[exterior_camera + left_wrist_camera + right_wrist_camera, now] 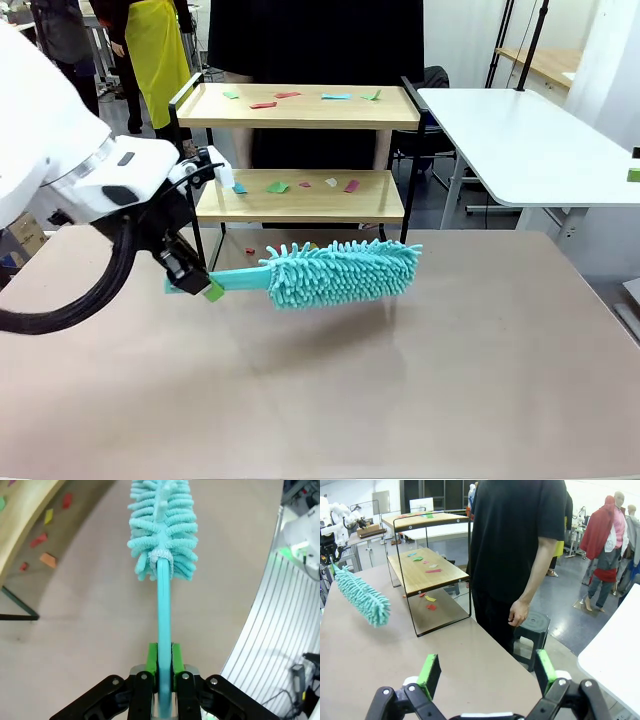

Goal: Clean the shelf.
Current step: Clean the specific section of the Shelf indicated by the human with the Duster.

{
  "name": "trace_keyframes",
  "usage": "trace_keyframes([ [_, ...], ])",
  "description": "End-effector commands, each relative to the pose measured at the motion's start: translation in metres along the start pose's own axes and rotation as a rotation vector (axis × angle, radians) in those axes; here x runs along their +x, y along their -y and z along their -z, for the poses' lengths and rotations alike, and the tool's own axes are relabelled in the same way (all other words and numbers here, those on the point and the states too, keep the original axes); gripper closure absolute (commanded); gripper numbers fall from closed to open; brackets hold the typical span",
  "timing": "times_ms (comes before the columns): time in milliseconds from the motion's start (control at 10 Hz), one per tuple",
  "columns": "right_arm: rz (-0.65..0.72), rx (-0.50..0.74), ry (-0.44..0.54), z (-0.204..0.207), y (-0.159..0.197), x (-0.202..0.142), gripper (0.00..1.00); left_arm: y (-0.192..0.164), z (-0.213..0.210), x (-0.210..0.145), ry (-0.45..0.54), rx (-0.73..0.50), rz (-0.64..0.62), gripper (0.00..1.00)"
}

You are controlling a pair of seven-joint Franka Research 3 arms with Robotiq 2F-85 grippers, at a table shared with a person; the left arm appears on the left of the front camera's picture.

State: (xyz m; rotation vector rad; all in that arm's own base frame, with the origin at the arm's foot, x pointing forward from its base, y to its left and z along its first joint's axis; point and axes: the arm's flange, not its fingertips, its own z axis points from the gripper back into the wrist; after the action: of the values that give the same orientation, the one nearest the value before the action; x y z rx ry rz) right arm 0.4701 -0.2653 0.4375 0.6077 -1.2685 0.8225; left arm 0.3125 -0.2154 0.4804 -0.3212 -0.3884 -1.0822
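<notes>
- shelf [300,205] at far edge of table [450,380]; coloured scraps [263,104] on both boards
- my left gripper [195,280] clamps duster [340,272] by its handle
- my right gripper [487,667] spread, empty
- duster tip cut off in left wrist view

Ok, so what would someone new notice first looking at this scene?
The fluffy turquoise duster stands out, held level over the brown table by the left gripper, shut on its handle. Just behind it sits the two-tier shelf, with coloured scraps strewn across both wooden boards, and a person in black stands at its far side.
</notes>
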Motion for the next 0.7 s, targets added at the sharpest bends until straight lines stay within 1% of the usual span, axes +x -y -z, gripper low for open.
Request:
trace_keyframes([
  [0, -0.006, -0.001, 0.003, 0.0, 0.0, 0.003, 0.0, -0.005, 0.011, 0.025, -0.024, -0.01, -0.097, 0.87],
  [100, -0.006, -0.001, 0.003, 0.0, 0.0, 0.003, 0.0, -0.002, 0.015, 0.026, -0.033, 0.005, -0.144, 0.87],
  [200, -0.006, -0.001, 0.003, 0.0, 0.0, 0.003, 0.0, -0.002, 0.02, 0.031, -0.062, 0.02, -0.175, 0.87],
  [300, -0.006, -0.001, 0.003, 0.0, 0.0, 0.003, 0.0, -0.001, 0.025, 0.04, -0.066, 0.053, -0.219, 0.87],
  [400, -0.006, -0.001, 0.003, 0.0, 0.0, 0.003, 0.0, 0.003, 0.028, 0.047, -0.059, 0.111, -0.274, 0.87],
  [500, -0.006, -0.001, 0.003, 0.0, 0.0, 0.003, 0.0, 0.008, 0.031, 0.054, -0.028, 0.101, -0.291, 0.87],
  [600, -0.006, -0.001, 0.003, 0.0, 0.0, 0.003, 0.0, 0.012, 0.037, 0.06, -0.007, 0.121, -0.299, 0.87],
])
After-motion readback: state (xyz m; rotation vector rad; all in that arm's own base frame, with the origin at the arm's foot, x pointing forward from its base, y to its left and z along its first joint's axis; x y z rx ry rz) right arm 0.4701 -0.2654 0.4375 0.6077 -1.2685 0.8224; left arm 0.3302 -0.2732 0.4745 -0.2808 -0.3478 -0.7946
